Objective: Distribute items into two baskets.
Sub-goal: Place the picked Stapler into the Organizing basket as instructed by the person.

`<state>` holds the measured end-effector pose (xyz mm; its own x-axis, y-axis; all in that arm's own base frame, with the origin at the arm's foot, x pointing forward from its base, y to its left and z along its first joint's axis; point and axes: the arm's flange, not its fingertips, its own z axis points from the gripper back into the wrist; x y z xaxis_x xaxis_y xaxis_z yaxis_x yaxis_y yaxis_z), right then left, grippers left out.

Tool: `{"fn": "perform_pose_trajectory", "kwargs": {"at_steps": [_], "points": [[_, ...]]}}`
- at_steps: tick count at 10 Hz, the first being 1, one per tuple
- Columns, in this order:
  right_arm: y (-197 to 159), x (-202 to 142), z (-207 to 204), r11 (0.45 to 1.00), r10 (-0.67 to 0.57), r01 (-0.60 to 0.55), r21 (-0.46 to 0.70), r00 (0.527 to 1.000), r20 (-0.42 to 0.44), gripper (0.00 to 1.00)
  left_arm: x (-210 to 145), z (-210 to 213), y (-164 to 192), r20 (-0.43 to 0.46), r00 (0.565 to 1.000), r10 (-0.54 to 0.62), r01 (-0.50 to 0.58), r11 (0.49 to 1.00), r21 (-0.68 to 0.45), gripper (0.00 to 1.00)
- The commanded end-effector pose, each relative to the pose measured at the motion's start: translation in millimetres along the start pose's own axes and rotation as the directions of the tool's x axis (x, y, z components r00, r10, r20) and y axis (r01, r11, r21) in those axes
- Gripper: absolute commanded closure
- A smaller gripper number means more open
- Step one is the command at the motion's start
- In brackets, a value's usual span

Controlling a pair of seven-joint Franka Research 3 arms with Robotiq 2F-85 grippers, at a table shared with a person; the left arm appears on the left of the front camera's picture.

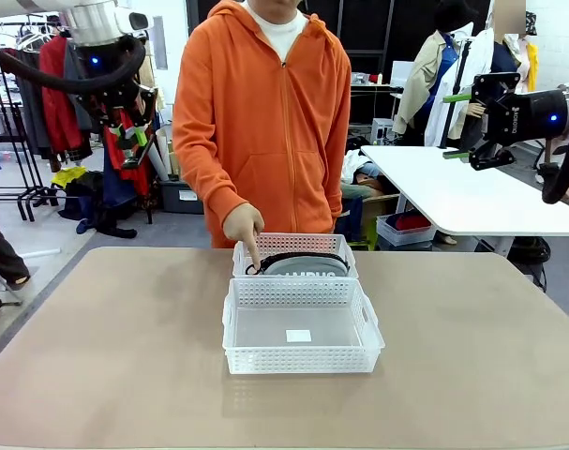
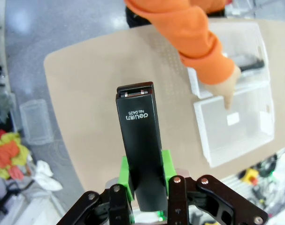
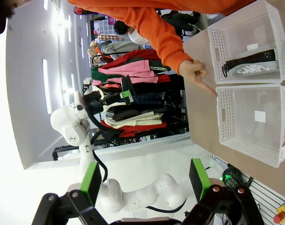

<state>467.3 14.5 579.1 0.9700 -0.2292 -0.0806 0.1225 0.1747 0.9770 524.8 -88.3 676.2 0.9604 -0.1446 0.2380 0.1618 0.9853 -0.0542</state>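
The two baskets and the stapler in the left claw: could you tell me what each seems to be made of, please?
The two baskets look like translucent white moulded plastic: lattice holes in the walls, the table showing dimly through the floor. The stapler, pinched in the left claw, looks like black plastic or painted metal with a satin sheen, with white print and a bright metal tip; which one I cannot tell.
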Motion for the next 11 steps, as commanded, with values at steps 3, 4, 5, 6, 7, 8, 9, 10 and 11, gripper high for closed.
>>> {"fn": "perform_pose_trajectory", "kwargs": {"at_steps": [3, 4, 5, 6, 7, 8, 9, 10, 11], "points": [[2.6, -2.4, -0.4, 1.000, -0.009, 0.009, 0.007, 1.000, 0.011, 0.00, -22.3, 31.1, -27.1, 0.053, 0.918, -0.392, 0.394, 0.918, -0.038, 1.00], [2.6, -2.4, -0.4, 1.000, -0.009, 0.009, 0.007, 1.000, 0.011, 0.00, -25.3, 36.2, -38.8, 0.071, 0.867, -0.494, 0.497, 0.867, -0.041, 1.00], [2.6, -2.4, -0.4, 1.000, -0.009, 0.009, 0.007, 1.000, 0.011, 0.00, -29.7, 41.5, -51.5, 0.094, 0.813, -0.575, 0.580, 0.815, -0.027, 1.00], [2.6, -2.4, -0.4, 1.000, -0.009, 0.009, 0.007, 1.000, 0.011, 0.00, -32.1, 43.4, -63.5, 0.105, 0.746, -0.657, 0.660, 0.751, 0.007, 1.00], [2.6, -2.4, -0.4, 1.000, -0.009, 0.009, 0.007, 1.000, 0.011, 0.00, -36.2, 45.2, -78.5, 0.118, 0.658, -0.744, 0.747, 0.665, 0.026, 1.00], [2.6, -2.4, -0.4, 1.000, -0.009, 0.009, 0.007, 1.000, 0.011, 0.00, -37.2, 44.3, -93.1, 0.126, 0.614, -0.779, 0.782, 0.622, 0.038, 1.00], [2.6, -2.4, -0.4, 1.000, -0.009, 0.009, 0.007, 1.000, 0.011, 0.00, -35.5, 43.2, -100.7, 0.135, 0.581, -0.803, 0.806, 0.590, 0.042, 1.00], [2.6, -2.4, -0.4, 1.000, -0.009, 0.009, 0.007, 1.000, 0.011, 0.00, -36.1, 43.1, -107.1, 0.152, 0.542, -0.826, 0.833, 0.553, 0.036, 1.00], [2.6, -2.4, -0.4, 1.000, -0.009, 0.009, 0.007, 1.000, 0.011, 0.00, -32.4, 43.5, -111.9, 0.176, 0.565, -0.806, 0.819, 0.573, -0.004, 1.00]]}}
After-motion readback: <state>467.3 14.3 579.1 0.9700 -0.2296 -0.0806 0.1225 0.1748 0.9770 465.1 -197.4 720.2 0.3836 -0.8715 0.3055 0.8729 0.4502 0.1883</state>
